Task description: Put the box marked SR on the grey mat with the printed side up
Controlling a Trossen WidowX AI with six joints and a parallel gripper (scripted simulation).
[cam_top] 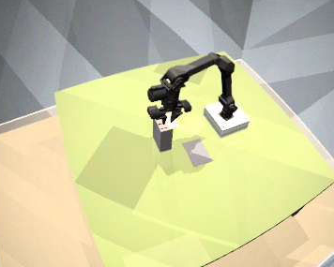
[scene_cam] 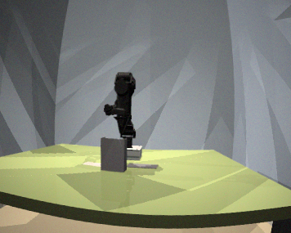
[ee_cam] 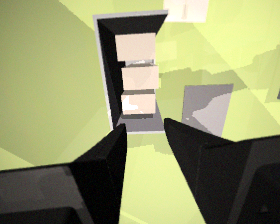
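The wrist view is showing three pale boxes (ee_cam: 138, 78) standing inside the grey rectangular bin (scene_cam: 114, 154) (cam_top: 164, 140) (ee_cam: 103, 75), contents the exterior view is hiding; the black gripper (ee_cam: 144, 125) is pointing downward, fingers apart.

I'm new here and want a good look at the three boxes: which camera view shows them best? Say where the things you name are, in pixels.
Wrist: it looks down on all three tops (ee_cam: 136, 47). Top shows them small, partly behind the gripper (cam_top: 168, 121); exterior, none.
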